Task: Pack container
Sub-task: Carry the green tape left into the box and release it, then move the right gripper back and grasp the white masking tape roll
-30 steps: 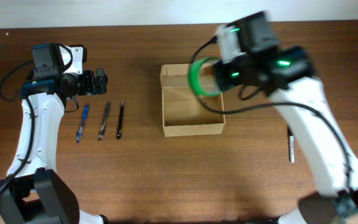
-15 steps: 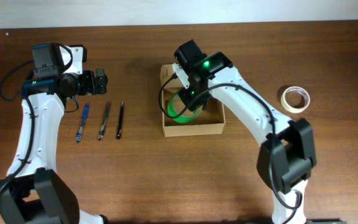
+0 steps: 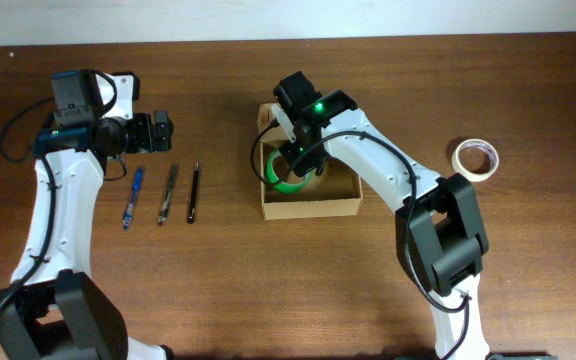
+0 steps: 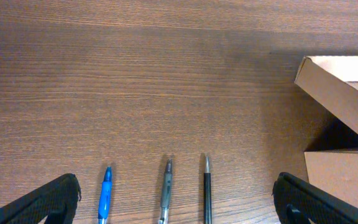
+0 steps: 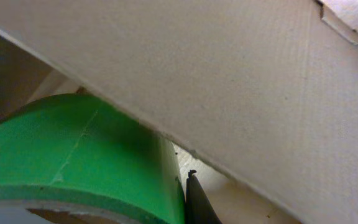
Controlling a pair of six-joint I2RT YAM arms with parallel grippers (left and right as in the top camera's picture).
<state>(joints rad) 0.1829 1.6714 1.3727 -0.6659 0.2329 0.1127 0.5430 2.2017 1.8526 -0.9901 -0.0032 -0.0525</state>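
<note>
Green tape roll [image 5: 73, 149] in container [image 3: 308, 208], half-hidden overhead by right pincer [image 3: 293, 160], grip unclear; left pincer [image 4: 178, 202] spread, empty.

One cardboard box [image 3: 308, 209], two tape rolls (green roll [image 3: 281, 184], white roll [image 3: 459, 159]) and three pens (blue [image 3: 132, 196], grey [image 3: 168, 192], black [image 3: 194, 192]).

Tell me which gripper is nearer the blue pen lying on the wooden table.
Left. The left gripper hovers just beyond the blue pen; the right gripper is farther off, inside the tan cardboard box, at the green tape roll.
</note>
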